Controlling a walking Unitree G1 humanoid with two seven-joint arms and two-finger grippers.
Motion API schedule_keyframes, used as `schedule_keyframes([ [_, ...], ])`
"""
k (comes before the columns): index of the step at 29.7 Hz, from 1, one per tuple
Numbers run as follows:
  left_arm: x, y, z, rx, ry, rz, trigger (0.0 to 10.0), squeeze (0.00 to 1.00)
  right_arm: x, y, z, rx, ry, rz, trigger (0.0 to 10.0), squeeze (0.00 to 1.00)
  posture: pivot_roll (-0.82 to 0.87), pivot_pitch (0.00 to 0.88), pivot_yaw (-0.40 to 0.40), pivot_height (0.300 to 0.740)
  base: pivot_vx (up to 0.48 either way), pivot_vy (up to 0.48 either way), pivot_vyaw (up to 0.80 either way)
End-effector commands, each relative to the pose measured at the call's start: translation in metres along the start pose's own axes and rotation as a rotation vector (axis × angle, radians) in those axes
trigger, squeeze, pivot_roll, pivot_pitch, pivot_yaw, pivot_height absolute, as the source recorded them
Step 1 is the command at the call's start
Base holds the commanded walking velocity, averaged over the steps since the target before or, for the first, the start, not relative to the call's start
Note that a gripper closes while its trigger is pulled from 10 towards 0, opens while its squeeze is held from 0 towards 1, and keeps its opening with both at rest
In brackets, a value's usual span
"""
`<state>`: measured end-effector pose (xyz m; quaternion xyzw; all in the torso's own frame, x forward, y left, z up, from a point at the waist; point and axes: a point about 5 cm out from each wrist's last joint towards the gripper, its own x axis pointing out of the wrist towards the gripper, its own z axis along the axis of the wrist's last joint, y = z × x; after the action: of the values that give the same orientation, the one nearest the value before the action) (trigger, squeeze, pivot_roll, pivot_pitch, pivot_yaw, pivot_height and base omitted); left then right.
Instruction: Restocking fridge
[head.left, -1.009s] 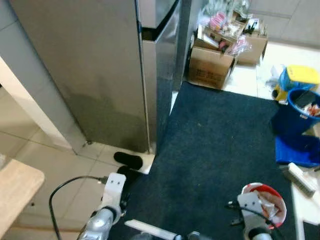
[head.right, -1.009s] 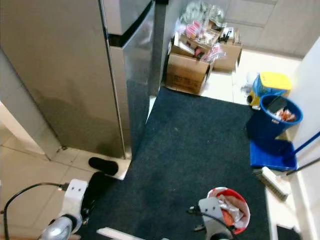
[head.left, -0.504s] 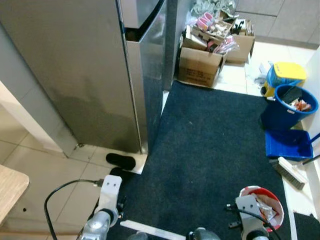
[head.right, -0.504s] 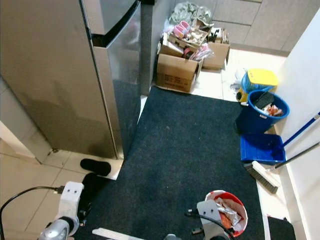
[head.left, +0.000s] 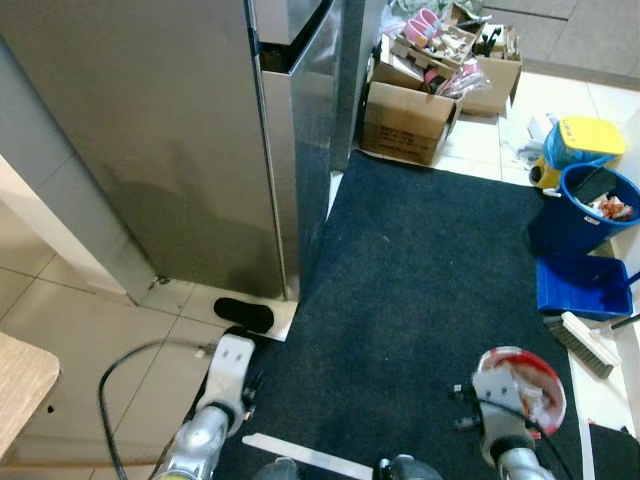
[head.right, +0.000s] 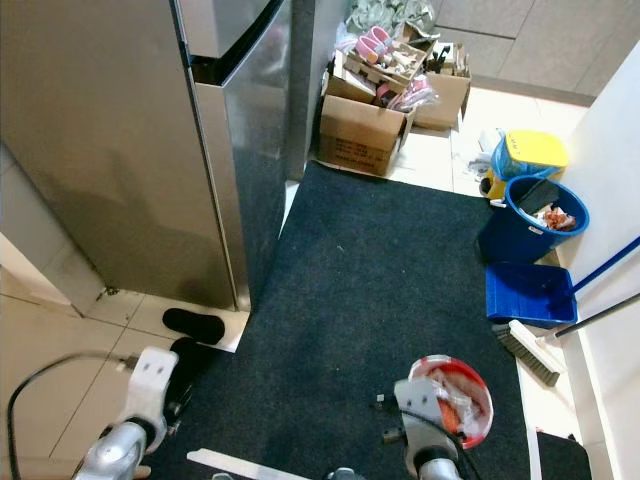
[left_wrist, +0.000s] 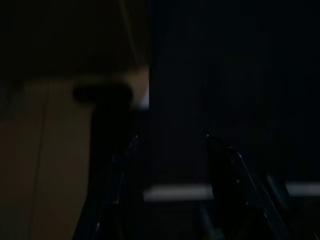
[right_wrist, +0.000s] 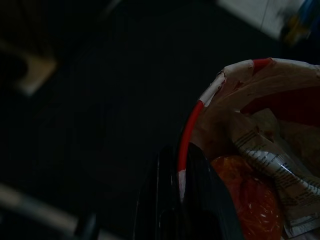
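Head view — fridge (head.left: 190, 130) edge beside carpet (head.left: 420, 300)

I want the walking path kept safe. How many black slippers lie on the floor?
2: one slipper on the tiles by the fridge corner, the other slipper just nearer the robot, at the carpet edge, partly hidden.

No text, label, brand, number or sign is legible. The cardboard box (head.right: 364, 131) beside the fridge (head.right: 130, 140) carries dark print on its front face, too small and blurred to read. A packet (right_wrist: 272, 165) inside the red-rimmed bucket (right_wrist: 200, 107) bears lines of small print, visible in the right wrist view but not resolvable into characters. The left wrist view is too dark to show any marking.
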<state>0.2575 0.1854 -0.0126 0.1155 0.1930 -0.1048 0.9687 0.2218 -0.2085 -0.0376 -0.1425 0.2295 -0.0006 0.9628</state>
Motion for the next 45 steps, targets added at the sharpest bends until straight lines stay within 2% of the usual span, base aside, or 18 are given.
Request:
schedule_keyframes([
  [1,0.002,-0.005,0.008,0.038,-0.045,-0.001,10.0,0.0,0.003,-0.009,0.012,0.037,-0.067,-0.038,10.0,0.0,-0.08,0.132,-0.03,0.727,0.0,0.0,0.0],
  [3,0.01,0.001,0.035,0.032,-0.143,0.056,10.0,0.0,0.012,-0.009,0.037,0.05,-0.167,-0.025,10.0,0.0,-0.08,0.133,-0.027,0.727,0.0,0.0,0.0],
  [4,0.01,0.001,0.035,0.032,-0.143,0.056,10.0,0.0,0.012,-0.009,0.037,0.05,-0.167,-0.025,10.0,0.0,-0.08,0.133,-0.027,0.727,0.0,0.0,0.0],
  [6,0.015,0.007,0.061,0.011,-0.238,0.093,10.0,0.0,0.018,-0.007,0.06,0.061,-0.25,-0.006,10.0,0.0,-0.08,0.131,-0.03,0.727,0.0,0.0,0.0],
  [7,0.015,0.007,0.061,0.011,-0.238,0.093,10.0,0.0,0.018,-0.007,0.06,0.061,-0.25,-0.006,10.0,0.0,-0.08,0.131,-0.03,0.727,0.0,0.0,0.0],
  [8,0.019,0.014,0.097,-0.028,-0.357,0.116,10.0,0.0,0.022,0.0,0.083,0.073,-0.327,0.022,10.0,0.0,-0.08,0.128,-0.032,0.727,0.0,0.0,0.0],
  [9,0.019,0.014,0.097,-0.028,-0.357,0.116,10.0,0.0,0.022,0.0,0.083,0.073,-0.327,0.022,10.0,0.0,-0.08,0.128,-0.032,0.727,0.0,0.0,0.0],
  [11,0.02,0.017,0.129,-0.076,-0.45,0.12,10.0,0.0,0.024,0.009,0.092,0.093,-0.351,0.053,10.0,0.0,-0.08,0.125,-0.033,0.727,0.0,0.0,0.0],
  [13,0.02,0.017,0.155,-0.145,-0.516,0.117,10.0,0.0,0.023,0.018,0.087,0.1,-0.327,0.08,10.0,0.0,-0.08,0.123,-0.034,0.727,0.0,0.0,0.0],
  [16,0.018,0.015,0.193,-0.133,-0.607,0.099,10.0,0.0,0.016,0.033,0.064,0.077,-0.249,0.123,10.0,0.0,-0.08,0.121,-0.033,0.727,0.0,0.0,0.0],
  [19,0.019,0.017,0.216,-0.103,-0.637,0.089,10.0,0.0,0.008,0.039,0.044,0.056,-0.178,0.144,10.0,0.0,-0.09,0.117,-0.026,0.727,0.0,0.0,0.0],
  [24,0.015,0.021,0.238,-0.104,-0.68,0.069,10.0,0.0,0.003,0.037,0.025,0.029,-0.101,0.142,10.0,0.0,-0.1,0.11,-0.019,0.727,0.0,0.0,0.0],
  [28,0.012,0.025,0.244,-0.068,-0.703,0.08,10.0,0.0,0.003,0.032,0.021,0.023,-0.083,0.13,10.0,0.0,-0.1,0.106,-0.019,0.727,0.062,0.0,0.0],
  [40,0.007,0.024,0.241,-0.052,-0.695,0.088,10.0,0.0,0.006,0.029,0.026,0.024,-0.095,0.117,10.0,0.0,-0.09,0.102,-0.019,0.727,0.434,0.0,0.0],
  [45,0.002,0.033,0.237,-0.059,-0.693,0.133,10.0,0.0,0.005,0.029,0.025,0.027,-0.097,0.111,10.0,0.0,-0.09,0.104,-0.013,0.727,0.389,0.0,0.0],
])
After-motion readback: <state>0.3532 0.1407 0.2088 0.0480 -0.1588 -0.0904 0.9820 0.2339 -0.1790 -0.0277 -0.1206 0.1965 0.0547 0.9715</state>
